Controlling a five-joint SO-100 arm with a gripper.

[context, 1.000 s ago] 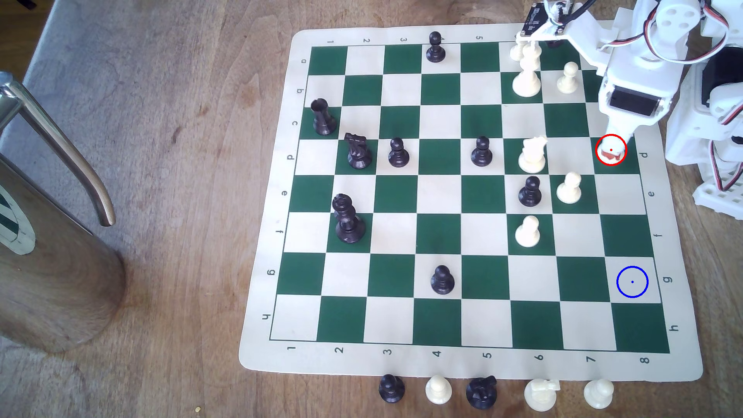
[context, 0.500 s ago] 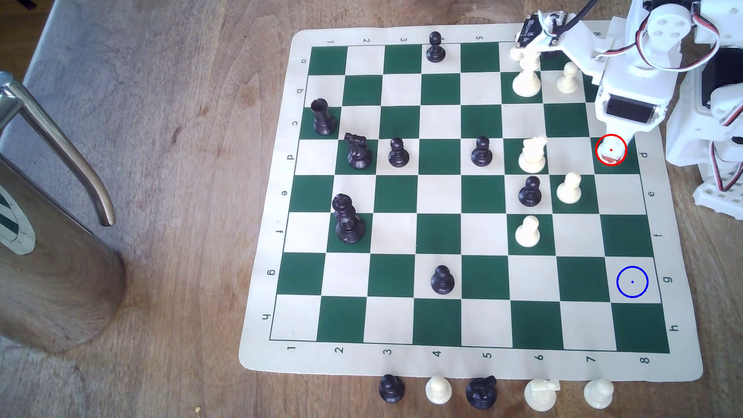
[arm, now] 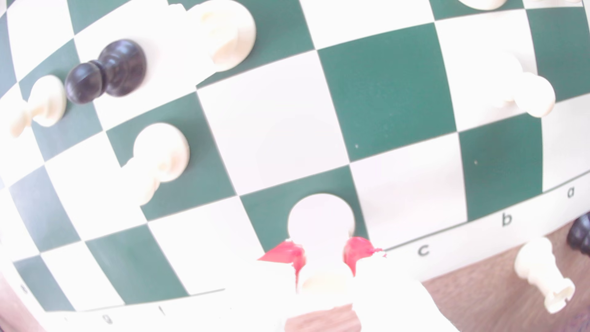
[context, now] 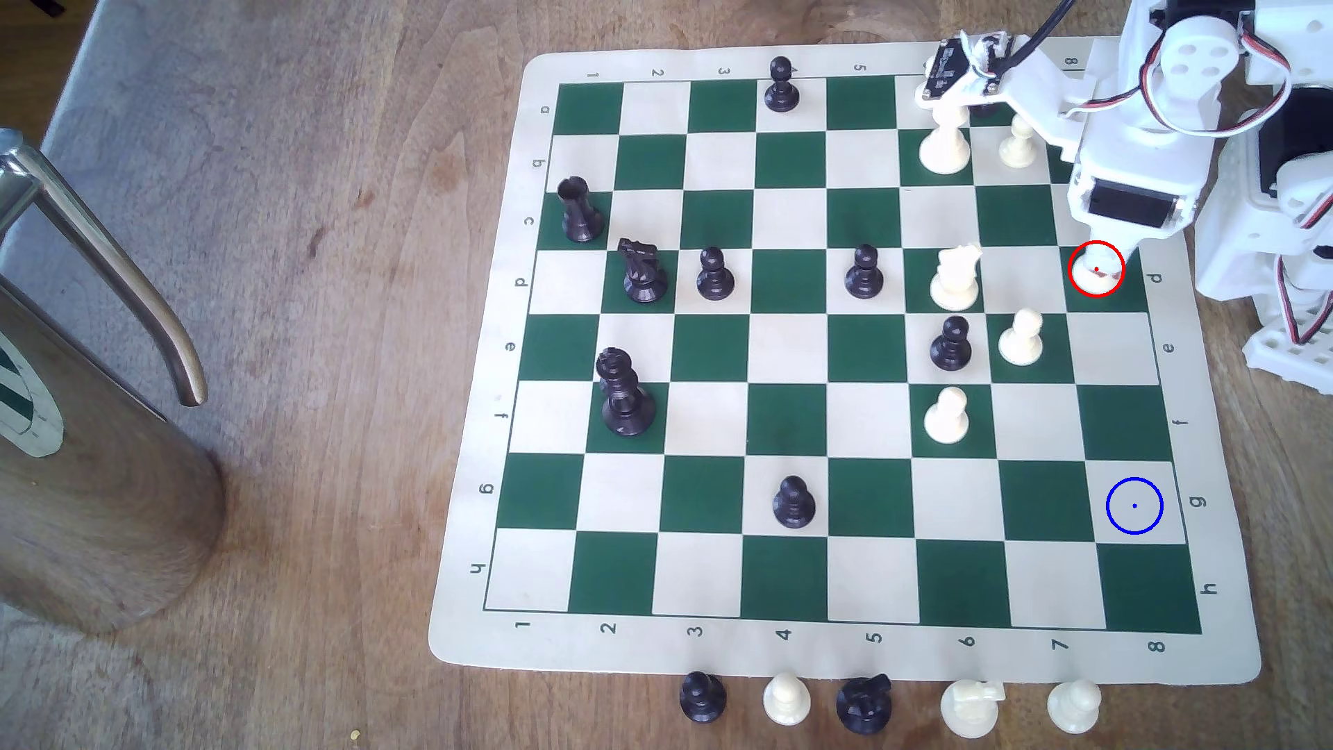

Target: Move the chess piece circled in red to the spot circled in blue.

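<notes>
The cream rook [context: 1095, 280] stands inside the red ring on a dark green square at the board's right edge in the exterior view, mostly covered by the white arm above it. My gripper [context: 1098, 271] is down over it. In the wrist view the two red fingertips [arm: 287, 253] press against either side of the rook [arm: 321, 220], whose base rests on the green square. The blue-ringed cream square [context: 1134, 506] lies three rows nearer the front on the same edge file and is bare.
A cream knight [context: 956, 278], a cream pawn [context: 1021, 337] and a black pawn [context: 951, 345] stand to the exterior view's left of the rook. The arm's base [context: 1269, 216] stands off the board's right edge. Captured pieces [context: 970, 707] line the front edge.
The arm has sunk lower over the rook. The red fingertip that showed below the rook has drawn in against it. The rook stays on its square.
</notes>
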